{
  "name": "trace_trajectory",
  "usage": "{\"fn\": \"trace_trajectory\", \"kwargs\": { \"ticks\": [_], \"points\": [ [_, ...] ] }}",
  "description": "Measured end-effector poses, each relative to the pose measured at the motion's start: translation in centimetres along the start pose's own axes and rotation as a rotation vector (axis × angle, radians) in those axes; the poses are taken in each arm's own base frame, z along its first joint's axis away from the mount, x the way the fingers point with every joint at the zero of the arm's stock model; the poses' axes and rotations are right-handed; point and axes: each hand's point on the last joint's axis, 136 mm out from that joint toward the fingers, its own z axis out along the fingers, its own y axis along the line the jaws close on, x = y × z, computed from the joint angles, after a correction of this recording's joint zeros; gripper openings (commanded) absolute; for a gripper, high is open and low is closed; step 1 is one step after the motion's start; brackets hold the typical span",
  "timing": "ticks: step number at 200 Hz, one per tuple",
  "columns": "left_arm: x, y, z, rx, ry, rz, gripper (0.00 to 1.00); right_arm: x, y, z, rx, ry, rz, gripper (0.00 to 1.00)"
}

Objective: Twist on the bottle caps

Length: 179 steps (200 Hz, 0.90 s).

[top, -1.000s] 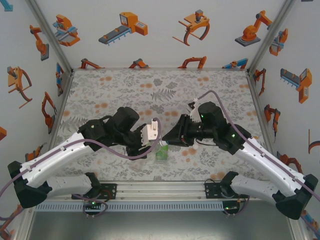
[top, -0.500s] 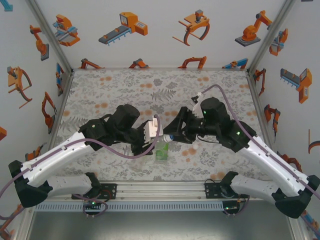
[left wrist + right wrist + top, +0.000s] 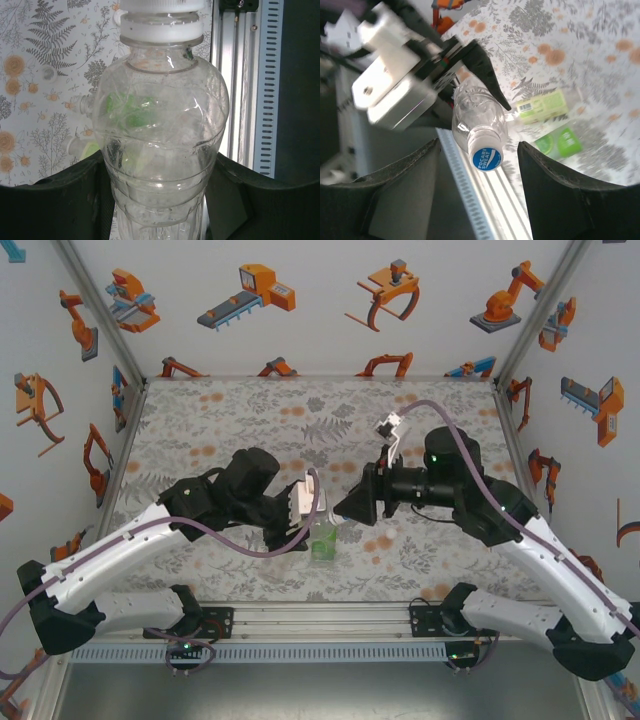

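My left gripper (image 3: 160,205) is shut on the unlabelled clear bottle (image 3: 160,125), with its dark fingers (image 3: 55,200) pressed to both sides of the body. A white cap with a blue printed top (image 3: 487,156) sits on that bottle's neck. My right gripper (image 3: 479,150) is open and faces the cap end-on, its fingers (image 3: 395,190) standing well apart from it on either side. In the top view the right gripper (image 3: 342,508) is just right of the left gripper (image 3: 303,525). The pale yellow-green labelled bottle (image 3: 542,106) and the bright green labelled bottle (image 3: 561,142) lie on the table below.
The aluminium rail (image 3: 320,618) runs along the table's near edge, just under the held bottle. The green bottle (image 3: 322,542) lies between the two arms near that edge. Patterned table surface (image 3: 300,410) stretches open toward the back wall.
My right gripper has moved up, staying close to the bottle's cap, and its wrist has turned. The left arm still holds the bottle in the same place.
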Motion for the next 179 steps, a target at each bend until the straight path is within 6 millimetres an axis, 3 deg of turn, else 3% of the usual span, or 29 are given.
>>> {"fn": "trace_trajectory", "kwargs": {
  "ticks": [64, 110, 179],
  "points": [
    [-0.2, -0.8, -0.1, 0.035, -0.008, -0.004, 0.00, 1.4, 4.6, -1.0, -0.272, 0.073, -0.518, 0.57],
    [-1.0, -0.9, -0.5, 0.040, -0.025, 0.002, 0.00, 2.5, 4.6, -1.0, -0.310, 0.089, -0.683, 0.52],
    [-1.2, -1.2, -0.6, 0.053, -0.030, 0.005, 0.00, 4.2, 3.6, -0.1, -0.318, 0.114, -0.722, 0.48]
  ]
}}
